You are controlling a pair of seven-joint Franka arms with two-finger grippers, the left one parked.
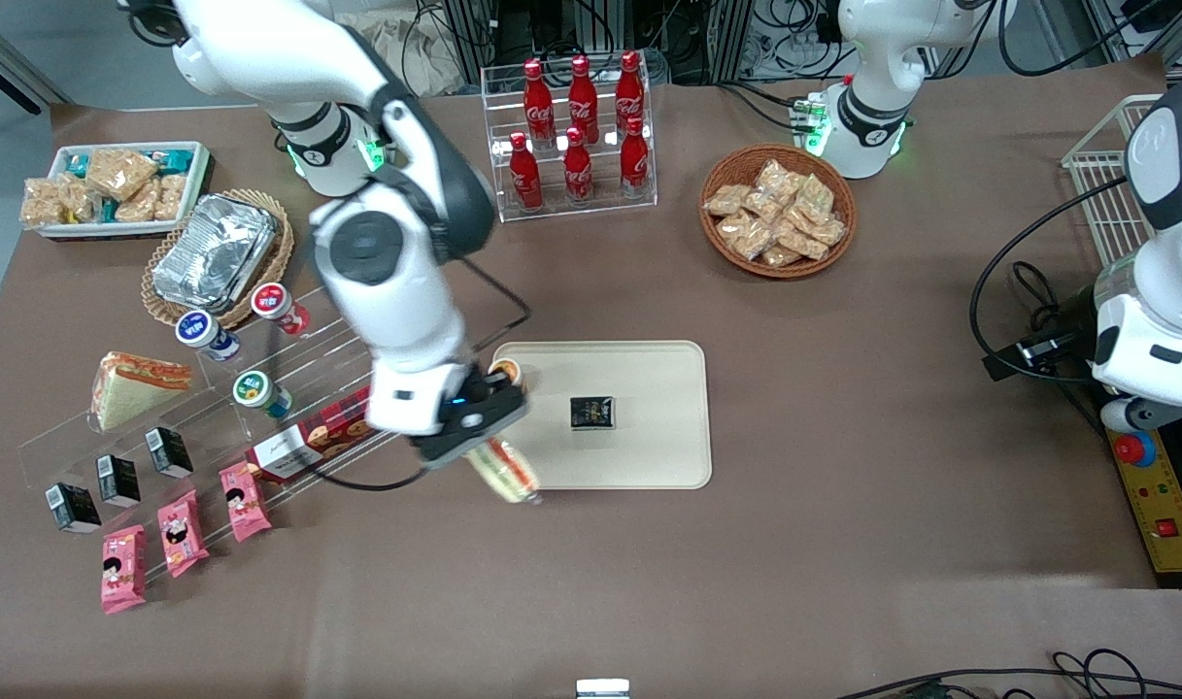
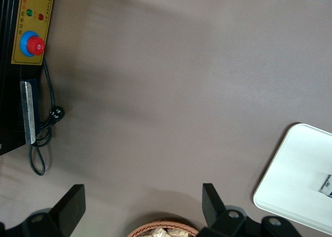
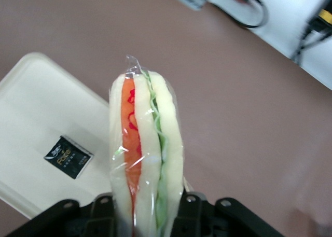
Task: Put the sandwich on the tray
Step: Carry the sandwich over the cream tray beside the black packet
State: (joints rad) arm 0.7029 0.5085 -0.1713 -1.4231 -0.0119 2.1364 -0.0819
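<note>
end effector [image 1: 482,449]: clenched on the sandwich [image 3: 147,159], at the tray's 8 o'clock corner | sandwich: held edge-on above that corner, orange and green layers showing | tray [image 1: 649,456]: flat on the counter [image 1: 843,544], black packet [image 1: 592,413] near its middle | second wedge [image 1: 134,386]: toward the working arm's end

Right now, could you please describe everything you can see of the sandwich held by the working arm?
The sandwich is a wedge sealed in clear, crinkled film: three white bread slices with an orange-red layer and a green leafy layer between them. The gripper is shut on its lower end, a finger pressing each bread face, so it stands on edge. It hangs above the tray's corner nearest the front camera and working arm, partly over brown tablecloth, touching only the fingers. A look-alike wedge remains on the display shelf.
</note>
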